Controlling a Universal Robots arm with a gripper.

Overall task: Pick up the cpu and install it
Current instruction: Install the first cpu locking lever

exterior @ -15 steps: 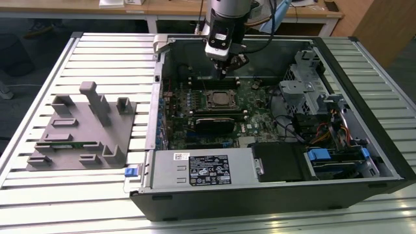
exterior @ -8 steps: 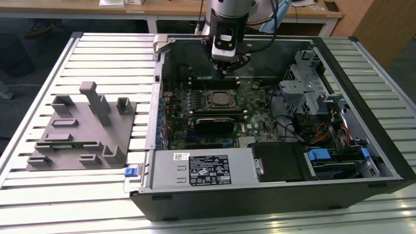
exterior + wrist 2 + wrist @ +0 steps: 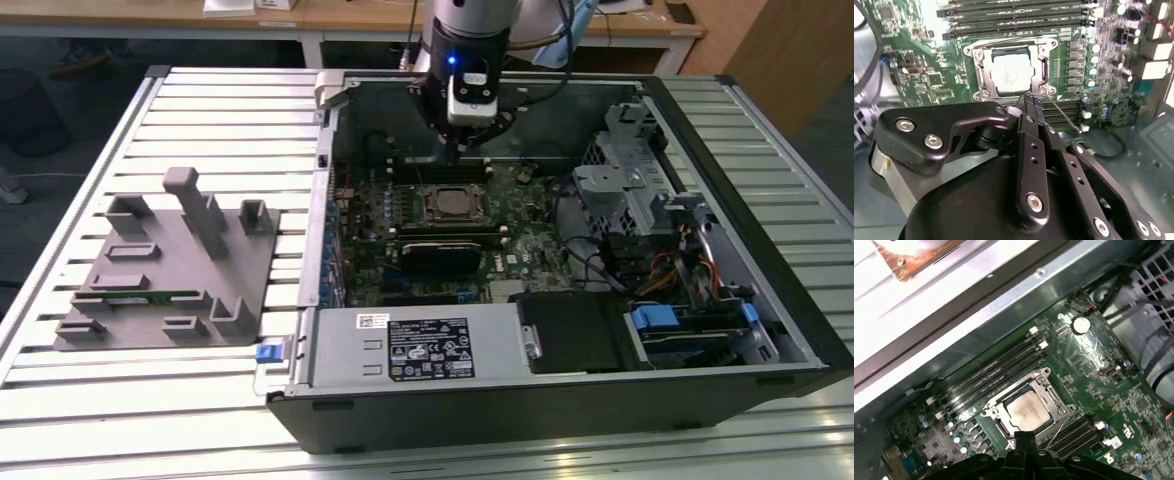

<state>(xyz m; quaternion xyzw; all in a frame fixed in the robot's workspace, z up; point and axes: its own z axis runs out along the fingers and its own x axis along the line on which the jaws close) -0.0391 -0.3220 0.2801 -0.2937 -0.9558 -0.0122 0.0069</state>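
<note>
Exterior view: the arm reaches down into the open computer case (image 3: pixel 747 200), which lies on its side on a slatted metal table (image 3: pixel 214 110) so the motherboard (image 3: pixel 521 215) faces up, letting the arm work straight down from above.
Gripper: the gripper (image 3: pixel 461 150) hangs above the board, just beyond the socket on its memory-slot side, clear of everything.
Fingers: in the second wrist view the fingertips (image 3: pixel 1030 100) are pressed together with no gap and nothing between them; the first wrist view shows the same closed tips (image 3: pixel 1024 437), empty.
Cpu: the cpu (image 3: pixel 1010 74) lies flat, metal top up, inside the socket frame (image 3: pixel 979 65); it also shows in the first wrist view (image 3: pixel 1028 411) and the exterior view (image 3: pixel 453 204). It looks squarely seated within the frame's opening, which suggests the placing is done.
Socket latch: the thin wire lever (image 3: pixel 1061 112) runs out beside the frame, apparently not clamped down; I cannot tell for certain.
Grey holder: the plastic holder (image 3: pixel 160 270) sits well apart on the table at the exterior view's left, outside the case, likely serving as a parts stand.
Memory slots: the long dark slots (image 3: pixel 991 372) flank the socket and look unfilled.
</note>
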